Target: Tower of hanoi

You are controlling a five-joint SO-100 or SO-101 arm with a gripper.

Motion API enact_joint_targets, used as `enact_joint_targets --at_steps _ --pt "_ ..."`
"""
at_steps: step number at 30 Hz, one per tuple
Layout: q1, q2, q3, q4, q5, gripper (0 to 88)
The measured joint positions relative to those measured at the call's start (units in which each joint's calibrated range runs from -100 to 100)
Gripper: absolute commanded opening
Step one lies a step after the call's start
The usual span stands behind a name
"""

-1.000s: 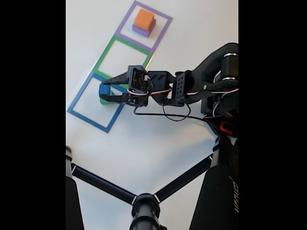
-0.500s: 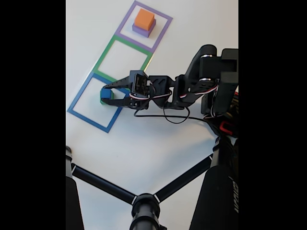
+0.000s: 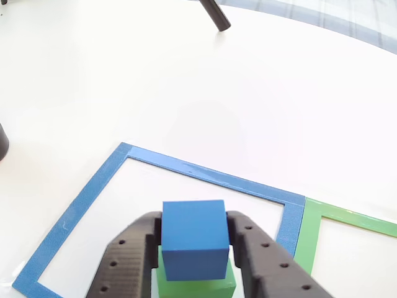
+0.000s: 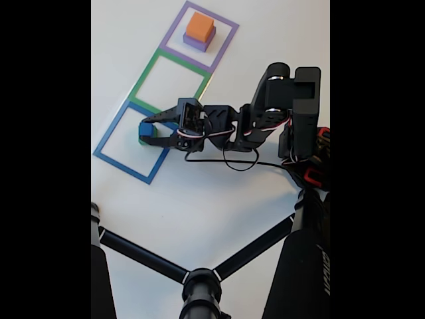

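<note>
A blue cube rests on top of a green cube inside the blue tape square. My gripper is shut on the blue cube, with a black finger pressed against each side. In the fixed view the gripper reaches left from the arm and holds the blue cube over the green cube near the middle of the blue square. An orange cube sits on a purple cube in the purple square.
The green tape square between the other two holds nothing. Black tripod legs cross the lower part of the fixed view. A black rod touches the table at the top of the other view.
The jaws have stayed shut on the blue cube. The arm's upper links have swung left and folded more upright.
</note>
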Motion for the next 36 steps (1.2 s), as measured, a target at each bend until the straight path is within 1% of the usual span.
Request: enact_joint_targets --at_steps 12,16,19,24,36 --pt "0.00 2.36 -1.51 -1.37 0.00 3.2" --pt "0.00 3.21 -2.04 -1.45 0.00 10.8" --pt "0.00 3.29 -2.12 -1.45 0.00 10.3" --pt "1.52 3.46 -2.12 -1.45 0.00 22.6" --pt "1.64 1.69 -1.24 -1.69 0.00 28.9"
